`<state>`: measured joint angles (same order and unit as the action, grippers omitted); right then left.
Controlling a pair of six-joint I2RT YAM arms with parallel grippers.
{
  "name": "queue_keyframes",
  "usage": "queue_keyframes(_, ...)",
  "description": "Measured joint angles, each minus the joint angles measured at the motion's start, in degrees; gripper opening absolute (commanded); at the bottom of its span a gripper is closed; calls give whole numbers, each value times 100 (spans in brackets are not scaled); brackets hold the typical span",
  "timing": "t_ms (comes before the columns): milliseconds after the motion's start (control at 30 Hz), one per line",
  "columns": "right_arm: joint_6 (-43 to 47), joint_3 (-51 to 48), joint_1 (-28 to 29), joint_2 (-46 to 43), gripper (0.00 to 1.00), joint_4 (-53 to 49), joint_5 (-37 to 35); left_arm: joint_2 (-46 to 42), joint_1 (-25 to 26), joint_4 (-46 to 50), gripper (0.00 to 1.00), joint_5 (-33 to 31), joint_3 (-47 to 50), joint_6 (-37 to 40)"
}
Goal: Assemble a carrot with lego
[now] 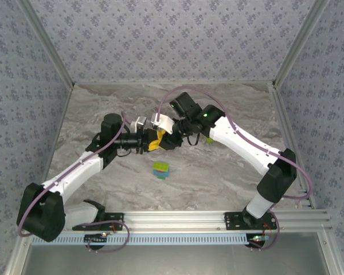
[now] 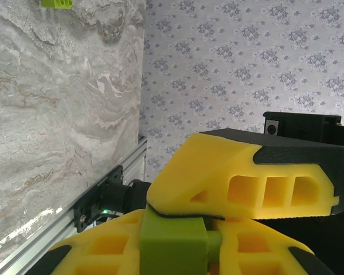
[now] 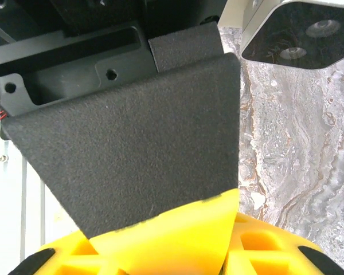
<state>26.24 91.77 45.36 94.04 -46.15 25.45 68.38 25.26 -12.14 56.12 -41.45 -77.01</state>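
Gripping a lime brick (image 2: 172,247) tight in the left claw (image 1: 155,141), right up against the right claw (image 1: 171,139), whether for joining mid-air or a handover is unclear. Cannot tell the right claw's state. Half-built carrot (image 1: 161,169) left on the table (image 1: 103,109), just nearside of both claws.

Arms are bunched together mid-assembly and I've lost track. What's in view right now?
stack: one, lime-green and blue bricks, mid-table, nearer the bases than the arms' meeting point
loose brick: one, lime-green, on the table beside the right arm
held brick: one, green, between the left jaws
table: one, grey marble
walls: three, grey-blue patterned, around the table
left arm: one, white and black, reaching to centre
right arm: one, white and black, meeting the left arm at centre
left jaws: yellow, shut on the held brick
right jaws: yellow, open or shut on the brick unclear
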Motion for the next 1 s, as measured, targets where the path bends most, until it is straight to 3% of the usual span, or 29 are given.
queue_keyframes(267,-22,-341,-98,-214,55,258,164,-155,15,11,12,22,0,-76)
queue_keyframes(300,-70,-490,-146,-302,56,376,236,-170,28,-33,6,9,0,-136)
queue_keyframes(600,-680,-1637,-702,-1215,64,1777,1156,-197,37,-791,6,-22,118,-835)
queue_keyframes(1000,-1220,-1799,-444,-1187,66,3021,1421,-310,37,-1515,6,-492,308,-1506)
